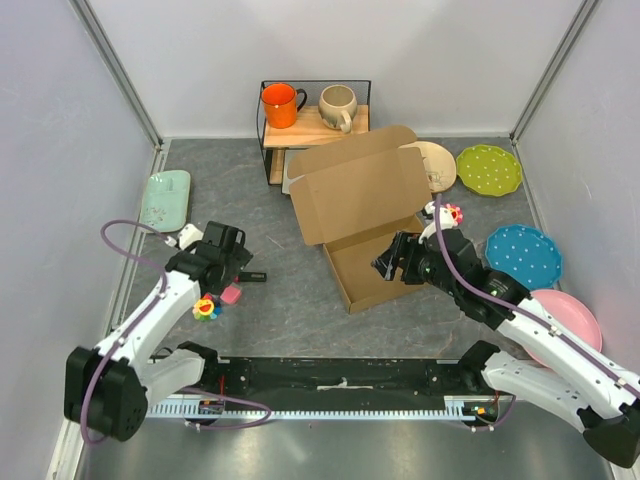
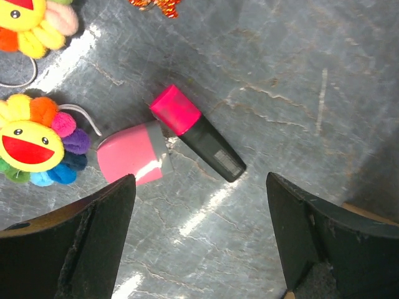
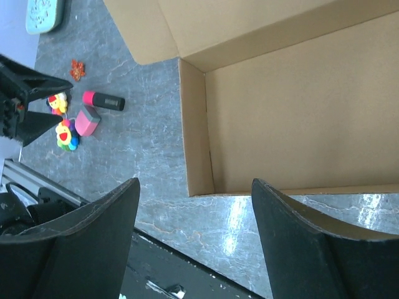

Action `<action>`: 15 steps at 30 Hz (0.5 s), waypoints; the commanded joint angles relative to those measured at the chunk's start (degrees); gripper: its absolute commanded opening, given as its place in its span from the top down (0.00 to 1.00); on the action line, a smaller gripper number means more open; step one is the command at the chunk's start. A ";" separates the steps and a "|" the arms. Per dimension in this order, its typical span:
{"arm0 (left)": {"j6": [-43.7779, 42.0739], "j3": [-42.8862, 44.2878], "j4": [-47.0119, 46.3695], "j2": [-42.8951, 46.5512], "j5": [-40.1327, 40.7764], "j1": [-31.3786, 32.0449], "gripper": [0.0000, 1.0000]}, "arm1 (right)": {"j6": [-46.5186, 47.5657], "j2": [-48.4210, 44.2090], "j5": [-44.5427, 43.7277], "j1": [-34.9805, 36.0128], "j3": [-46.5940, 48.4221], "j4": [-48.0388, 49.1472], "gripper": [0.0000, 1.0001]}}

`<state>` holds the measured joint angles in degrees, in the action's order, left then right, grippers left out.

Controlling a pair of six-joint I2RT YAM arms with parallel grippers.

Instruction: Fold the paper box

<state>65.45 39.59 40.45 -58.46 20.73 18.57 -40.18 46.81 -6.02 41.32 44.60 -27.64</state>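
Note:
The paper box (image 1: 360, 200) lies in the middle of the table, brown cardboard, its wide lid flap raised towards the rack and its shallow tray (image 1: 372, 270) nearest the arms. In the right wrist view the paper box (image 3: 299, 106) shows a bare inside and an upright near-left corner. My right gripper (image 1: 390, 262) hovers open just off that corner, and the right gripper (image 3: 196, 243) has nothing between its fingers. My left gripper (image 1: 238, 266) is off to the left, well apart from the box. The left gripper (image 2: 199, 237) stands open over the marker and the eraser, holding nothing.
A pink-capped black marker (image 2: 196, 134), a pink eraser (image 2: 132, 161) and a rainbow flower toy (image 2: 37, 140) lie under the left gripper. A rack holds an orange mug (image 1: 281, 104) and a beige mug (image 1: 338, 106). Green (image 1: 489, 169), blue (image 1: 523, 254) and pink (image 1: 570, 318) plates sit right; a mint tray (image 1: 166, 199) sits left.

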 commanded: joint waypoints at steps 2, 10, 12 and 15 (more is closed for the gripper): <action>1.43 1.45 2.36 -6.57 0.89 -0.29 0.08 | 4.06 1.44 2.94 0.16 1.19 2.15 0.20; 6.00 -3.03 -2.30 -8.68 -3.05 -2.13 0.07 | 4.59 1.01 2.94 0.16 1.19 2.15 0.20; 6.09 -3.38 -2.13 -9.48 -3.77 -2.13 0.08 | 4.59 0.40 2.68 0.16 0.49 2.15 0.20; 7.67 -5.40 -2.91 -8.52 -3.51 -2.13 0.09 | 4.41 -0.14 1.80 0.16 -0.48 2.32 0.20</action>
<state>68.62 36.16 39.70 -67.59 17.67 16.67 -36.58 48.16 -3.44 41.41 44.58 -27.42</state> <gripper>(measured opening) 0.921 0.798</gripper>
